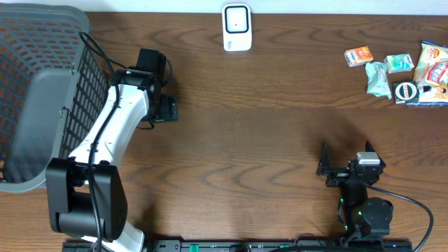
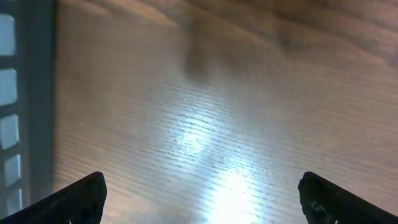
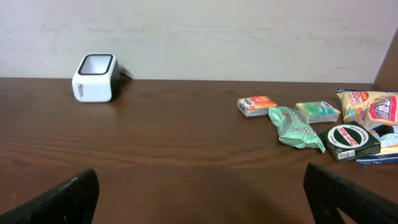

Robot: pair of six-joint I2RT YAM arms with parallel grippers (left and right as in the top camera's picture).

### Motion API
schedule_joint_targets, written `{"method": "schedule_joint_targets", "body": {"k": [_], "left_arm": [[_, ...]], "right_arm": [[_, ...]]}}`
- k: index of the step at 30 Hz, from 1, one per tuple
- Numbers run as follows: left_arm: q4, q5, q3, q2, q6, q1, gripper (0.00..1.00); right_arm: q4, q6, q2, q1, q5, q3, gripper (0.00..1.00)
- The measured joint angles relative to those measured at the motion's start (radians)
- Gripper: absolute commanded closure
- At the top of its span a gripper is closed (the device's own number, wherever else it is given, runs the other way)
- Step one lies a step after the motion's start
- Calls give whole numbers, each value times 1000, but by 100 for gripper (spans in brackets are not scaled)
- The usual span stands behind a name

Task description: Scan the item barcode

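A white barcode scanner (image 1: 236,28) stands at the back middle of the wooden table, and the right wrist view has the scanner (image 3: 95,76) at far left. Several snack items lie at the back right: an orange packet (image 1: 358,56) (image 3: 256,105), a green packet (image 1: 378,78) (image 3: 298,129), a dark box with a round label (image 1: 406,91) (image 3: 351,140) and a chips bag (image 1: 434,66). My left gripper (image 1: 166,110) (image 2: 202,186) is open over bare wood beside the basket. My right gripper (image 1: 347,150) (image 3: 199,180) is open near the front edge, empty, facing the items.
A large grey mesh basket (image 1: 42,91) fills the left end of the table, and its wall (image 2: 25,93) shows at the left of the left wrist view. A pale green packet (image 1: 400,63) lies among the items. A white wall backs the table.
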Motion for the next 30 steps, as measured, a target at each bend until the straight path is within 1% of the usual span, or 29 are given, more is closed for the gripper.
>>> {"method": "schedule_joint_targets", "body": {"k": [19, 21, 24, 28, 30], "left_arm": [[3, 80, -1, -5, 0, -3, 2], [43, 85, -15, -30, 0, -8, 2], [138, 93, -69, -127, 0, -26, 2], [322, 100, -211, -334, 5, -37, 2], [369, 100, -283, -412, 15, -37, 2]], "right_arm": [[0, 0, 0, 0, 0, 0, 1], [0, 0, 0, 0, 0, 0, 1], [0, 0, 0, 0, 0, 0, 1], [0, 0, 0, 0, 0, 0, 1], [0, 0, 0, 0, 0, 0, 1]]}}
